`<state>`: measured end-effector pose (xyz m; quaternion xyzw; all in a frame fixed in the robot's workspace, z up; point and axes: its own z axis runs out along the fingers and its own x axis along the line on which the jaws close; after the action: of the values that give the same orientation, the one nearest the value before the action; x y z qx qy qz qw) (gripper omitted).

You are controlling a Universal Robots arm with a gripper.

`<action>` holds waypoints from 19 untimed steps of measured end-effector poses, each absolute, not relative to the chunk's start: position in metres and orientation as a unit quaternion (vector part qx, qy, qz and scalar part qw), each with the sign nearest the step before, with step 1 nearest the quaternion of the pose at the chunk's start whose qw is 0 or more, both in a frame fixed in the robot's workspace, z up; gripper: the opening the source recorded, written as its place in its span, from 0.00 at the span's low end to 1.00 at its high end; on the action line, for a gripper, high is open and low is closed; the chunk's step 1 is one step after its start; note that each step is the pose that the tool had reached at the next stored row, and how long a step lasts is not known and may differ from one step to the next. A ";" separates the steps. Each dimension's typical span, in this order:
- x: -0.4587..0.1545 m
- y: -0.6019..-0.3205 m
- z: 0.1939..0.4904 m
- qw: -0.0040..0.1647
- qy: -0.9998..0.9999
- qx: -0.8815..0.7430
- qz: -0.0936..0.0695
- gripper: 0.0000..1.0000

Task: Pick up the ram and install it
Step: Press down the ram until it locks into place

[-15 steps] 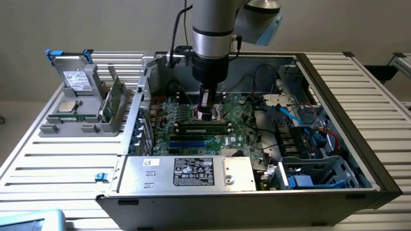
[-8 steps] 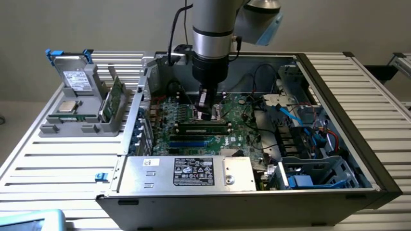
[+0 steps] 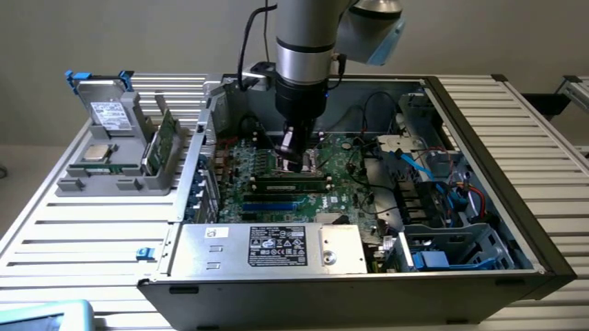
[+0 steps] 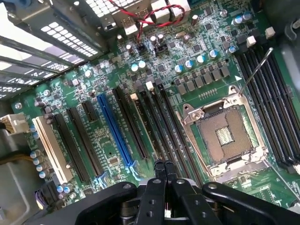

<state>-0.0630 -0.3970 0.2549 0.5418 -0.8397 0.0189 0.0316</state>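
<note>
Slatted table (image 3: 74,234) bears open computer case (image 3: 515,207). We log our gripper (image 4: 164,169), fingers pressed shut with nothing between them, just above the ram (image 3: 292,183), which sits seated in motherboard (image 4: 112,93) slot; empty processor socket (image 4: 225,136) beside.

Exterior view: we look down from high and in front at the open PC case (image 3: 368,179) on the slatted bench (image 3: 83,234), far enough back to take in the whole case, the arm (image 3: 304,48) and the parts holder (image 3: 115,148) at the exterior view's left.

Wrist view: we sit just above the tool (image 4: 164,171), close over the motherboard (image 4: 154,93), facing down.

Both views share the motherboard with its slots and the CPU socket (image 4: 225,136).
</note>
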 end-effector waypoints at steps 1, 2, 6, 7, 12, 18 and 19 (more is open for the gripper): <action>-0.063 -0.397 0.255 0.032 -0.844 0.535 0.019 0.11; -0.063 -0.397 0.255 0.032 -0.848 0.529 0.018 0.11; -0.063 -0.397 0.255 0.032 -0.864 0.503 0.017 0.11; -0.063 -0.397 0.255 0.033 -0.867 0.496 0.017 0.11; -0.063 -0.397 0.255 0.033 -0.887 0.461 0.016 0.11; -0.063 -0.397 0.255 0.034 -0.908 0.417 0.014 0.11; -0.063 -0.397 0.255 0.034 -0.912 0.409 0.014 0.11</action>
<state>-0.0630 -0.3969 0.2548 0.4090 -0.9118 0.0138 0.0341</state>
